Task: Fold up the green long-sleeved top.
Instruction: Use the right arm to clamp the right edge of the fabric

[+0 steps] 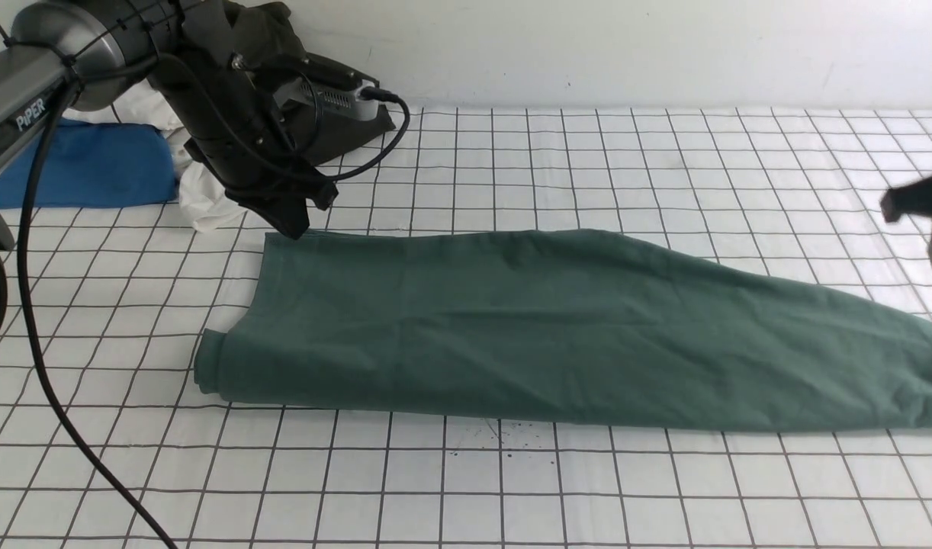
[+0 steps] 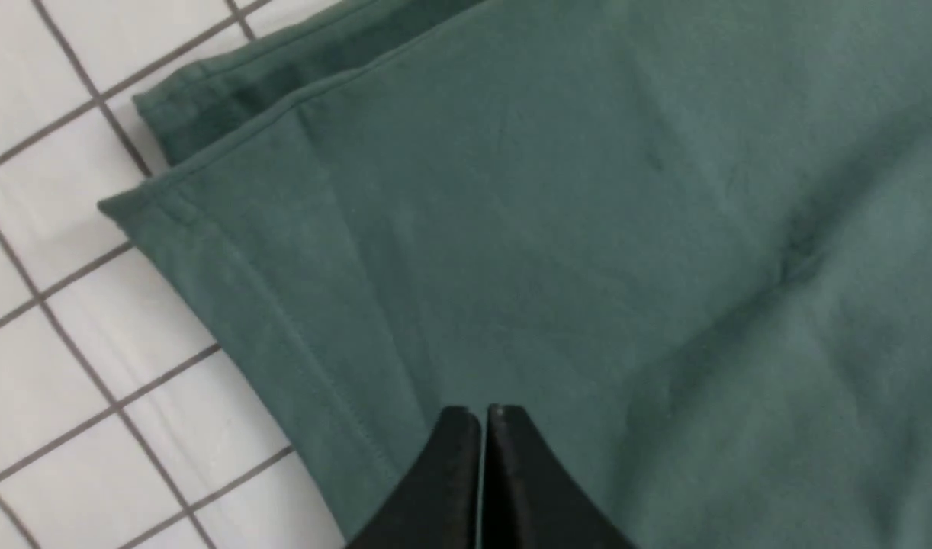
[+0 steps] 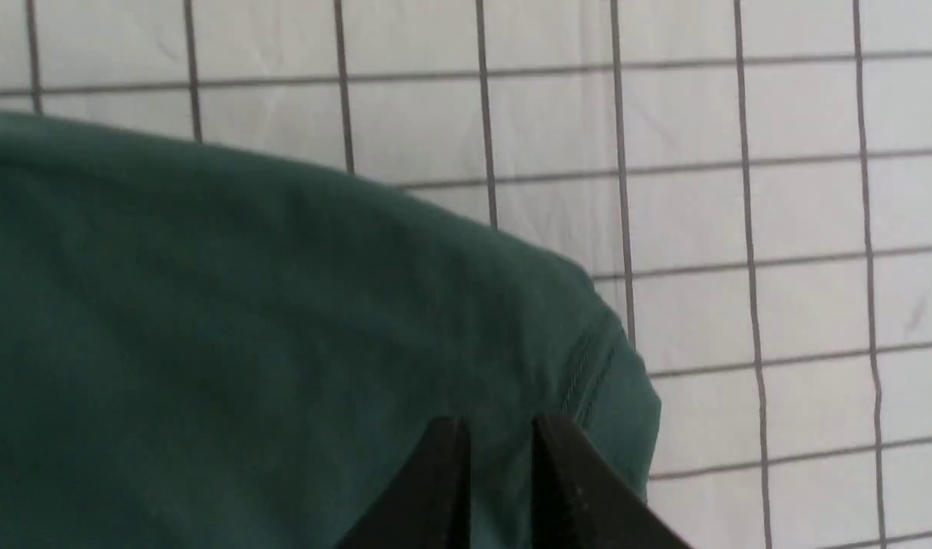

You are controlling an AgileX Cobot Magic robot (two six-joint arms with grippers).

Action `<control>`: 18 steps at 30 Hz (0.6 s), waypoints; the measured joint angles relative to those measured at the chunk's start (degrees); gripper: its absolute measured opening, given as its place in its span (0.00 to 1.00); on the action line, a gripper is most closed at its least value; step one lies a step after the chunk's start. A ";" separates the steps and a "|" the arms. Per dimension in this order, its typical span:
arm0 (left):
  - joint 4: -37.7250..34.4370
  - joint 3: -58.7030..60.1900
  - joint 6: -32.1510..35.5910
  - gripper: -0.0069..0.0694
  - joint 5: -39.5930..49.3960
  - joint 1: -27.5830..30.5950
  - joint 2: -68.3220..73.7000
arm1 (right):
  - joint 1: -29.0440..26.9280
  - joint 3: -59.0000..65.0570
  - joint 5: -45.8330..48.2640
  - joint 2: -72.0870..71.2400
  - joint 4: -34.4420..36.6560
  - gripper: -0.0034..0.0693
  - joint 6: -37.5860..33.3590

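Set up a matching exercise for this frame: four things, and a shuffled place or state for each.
1. green top
2. left gripper
3. right gripper
4. blue cloth

A. fingertips apart, with a gap between them
B. spread long across the grid-patterned surface
C. at the far left, partly behind the left arm
D. shut, at the far edge of the garment, near its left end

Pairs: 1-B, 2-D, 3-A, 4-C

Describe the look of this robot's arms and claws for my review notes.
The left arm is silver-grey, its dark patch lettered PiPER in white, with a black cable looping off it. Its claw has black, tapering tips; the right claw looks equally dark.
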 joint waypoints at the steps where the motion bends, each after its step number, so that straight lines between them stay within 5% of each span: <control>1: -0.11 0.00 0.23 0.08 0.00 0.00 0.00 | -0.84 4.77 -2.14 -1.47 0.39 0.22 0.42; 6: -0.93 0.00 0.24 0.08 0.00 0.00 0.00 | -5.29 16.84 -10.70 -3.66 0.82 0.26 3.56; 18: -1.71 0.00 0.38 0.08 0.00 0.00 0.00 | -10.88 21.43 -22.55 1.61 4.43 0.67 6.94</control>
